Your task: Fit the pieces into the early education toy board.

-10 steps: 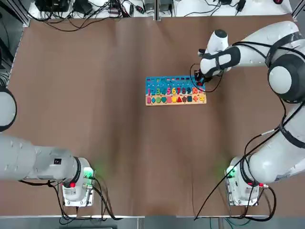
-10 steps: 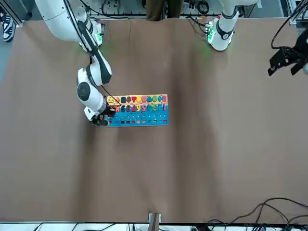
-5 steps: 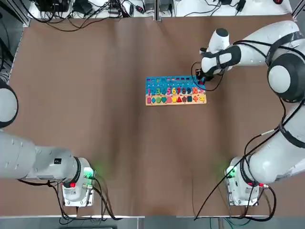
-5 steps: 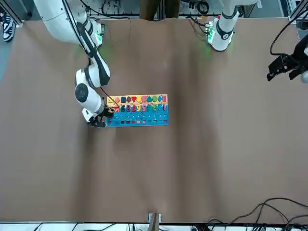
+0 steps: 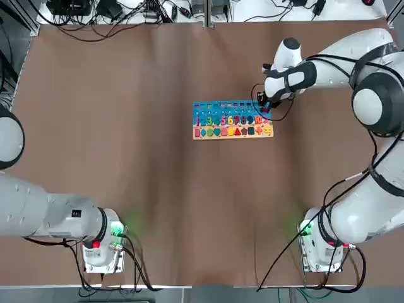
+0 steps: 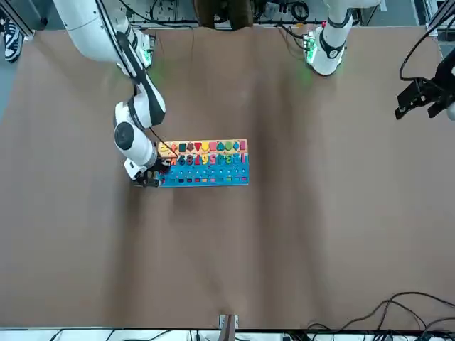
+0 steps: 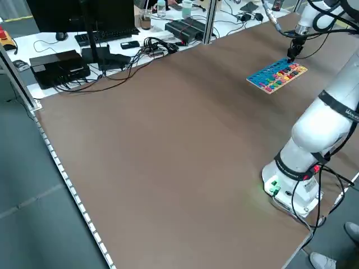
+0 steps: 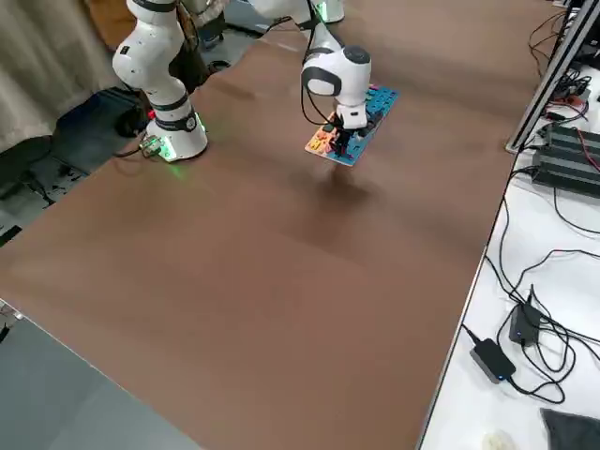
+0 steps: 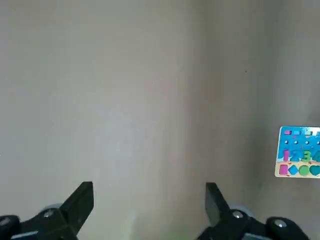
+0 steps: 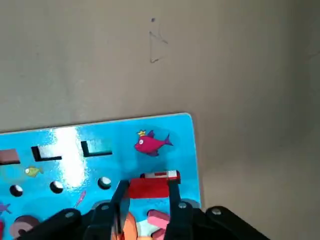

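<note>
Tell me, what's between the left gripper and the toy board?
Nothing: in the front view, only bare brown table lies between the left gripper and the board.

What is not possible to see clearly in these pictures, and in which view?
- Right wrist view: the right gripper is shut on a small red piece; its fingers hide whether the piece already sits in its slot.
- Top view: the right arm covers that corner of the board, and the numerals are too small to check.
- Left wrist view: the picture's edge cuts off the board.
</note>
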Controlling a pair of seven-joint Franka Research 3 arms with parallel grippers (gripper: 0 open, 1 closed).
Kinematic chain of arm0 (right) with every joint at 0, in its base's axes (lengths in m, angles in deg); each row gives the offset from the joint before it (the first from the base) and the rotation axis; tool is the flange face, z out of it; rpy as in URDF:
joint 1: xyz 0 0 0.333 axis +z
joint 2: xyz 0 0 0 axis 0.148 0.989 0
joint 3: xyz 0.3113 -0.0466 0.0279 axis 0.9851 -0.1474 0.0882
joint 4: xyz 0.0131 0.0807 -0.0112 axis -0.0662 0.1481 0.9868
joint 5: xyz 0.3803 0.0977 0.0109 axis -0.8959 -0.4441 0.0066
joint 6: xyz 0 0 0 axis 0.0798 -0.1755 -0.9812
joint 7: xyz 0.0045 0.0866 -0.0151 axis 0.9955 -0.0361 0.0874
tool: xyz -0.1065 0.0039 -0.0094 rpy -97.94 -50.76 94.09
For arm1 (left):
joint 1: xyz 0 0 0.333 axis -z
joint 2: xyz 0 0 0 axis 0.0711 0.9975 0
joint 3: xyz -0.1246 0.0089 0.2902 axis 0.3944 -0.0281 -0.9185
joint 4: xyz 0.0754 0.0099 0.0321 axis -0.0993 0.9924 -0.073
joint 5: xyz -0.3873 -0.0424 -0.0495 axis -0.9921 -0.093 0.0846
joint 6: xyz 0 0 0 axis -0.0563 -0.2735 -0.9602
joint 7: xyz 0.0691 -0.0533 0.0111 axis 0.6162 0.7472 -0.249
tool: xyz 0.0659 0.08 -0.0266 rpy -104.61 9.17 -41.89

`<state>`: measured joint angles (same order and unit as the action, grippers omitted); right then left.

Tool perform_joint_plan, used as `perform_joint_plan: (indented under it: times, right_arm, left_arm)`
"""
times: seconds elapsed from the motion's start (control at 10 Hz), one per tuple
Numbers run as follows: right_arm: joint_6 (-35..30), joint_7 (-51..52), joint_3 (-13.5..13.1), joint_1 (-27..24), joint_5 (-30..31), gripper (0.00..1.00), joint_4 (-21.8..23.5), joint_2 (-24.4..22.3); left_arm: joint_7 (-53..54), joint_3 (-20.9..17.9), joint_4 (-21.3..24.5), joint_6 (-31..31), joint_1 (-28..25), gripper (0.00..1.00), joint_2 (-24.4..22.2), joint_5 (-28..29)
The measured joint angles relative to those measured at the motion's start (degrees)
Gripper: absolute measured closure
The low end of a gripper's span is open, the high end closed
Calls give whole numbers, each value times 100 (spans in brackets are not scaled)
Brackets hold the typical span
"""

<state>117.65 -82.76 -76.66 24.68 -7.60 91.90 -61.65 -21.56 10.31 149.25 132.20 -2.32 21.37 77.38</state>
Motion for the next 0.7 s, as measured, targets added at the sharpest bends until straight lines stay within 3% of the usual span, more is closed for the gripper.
perform_joint_plan:
  times: [0.7]
  right_arm:
    - [49, -12, -130, 88, -9, 64, -11, 31]
  left_arm:
    - [7, -106, -19, -4, -41, 1, 7, 74]
